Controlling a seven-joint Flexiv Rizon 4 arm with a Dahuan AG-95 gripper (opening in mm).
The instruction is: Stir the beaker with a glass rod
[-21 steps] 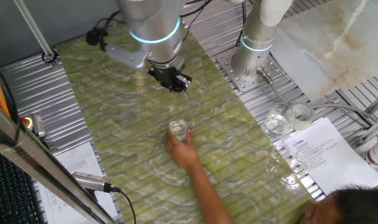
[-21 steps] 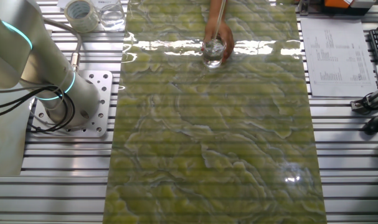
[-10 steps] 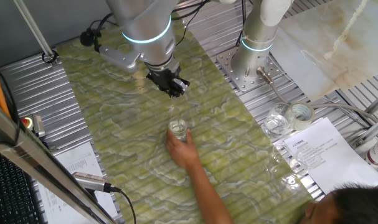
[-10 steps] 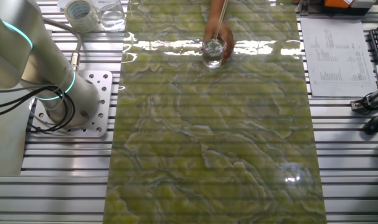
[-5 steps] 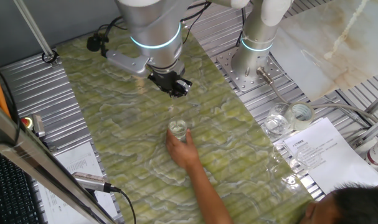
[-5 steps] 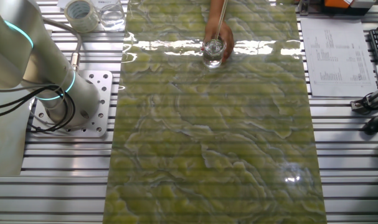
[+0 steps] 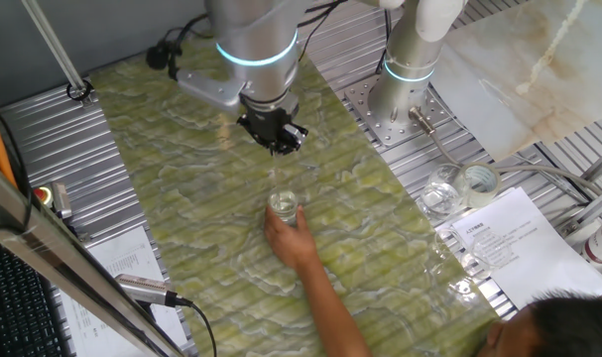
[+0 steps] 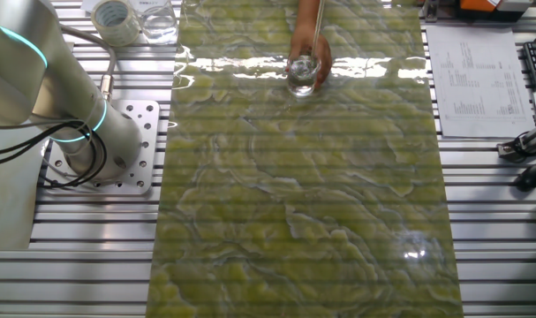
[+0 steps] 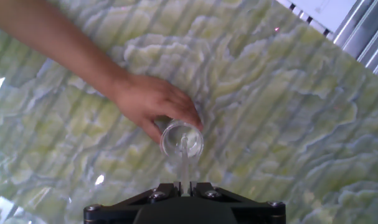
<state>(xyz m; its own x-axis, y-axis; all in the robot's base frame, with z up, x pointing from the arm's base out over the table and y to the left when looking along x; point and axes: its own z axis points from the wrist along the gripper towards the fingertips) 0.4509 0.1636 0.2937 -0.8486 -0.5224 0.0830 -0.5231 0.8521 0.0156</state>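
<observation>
A small clear beaker [image 7: 284,206] stands on the green marbled mat, steadied by a person's hand [image 7: 293,238]. My gripper [image 7: 277,141] hovers above it, shut on the thin glass rod [image 7: 276,177], which slants down into the beaker. In the hand view the rod [image 9: 184,162] runs from between my fingers [image 9: 184,186] to the beaker [image 9: 182,139], its tip inside the rim. From the other fixed view the beaker [image 8: 302,74] sits near the mat's far edge with the rod [image 8: 317,26] rising out of it.
A person's arm [image 7: 330,307] reaches in from the front. Larger glass jars [image 7: 441,195] and a tape roll [image 7: 478,180] stand on the right beside printed sheets [image 7: 509,243]. The arm's base [image 7: 405,94] is bolted to the right of the mat.
My gripper has swung back and forth above the beaker, now a little to the right of where it was, carrying the rod's top with it. Beaker and hand have stayed put.
</observation>
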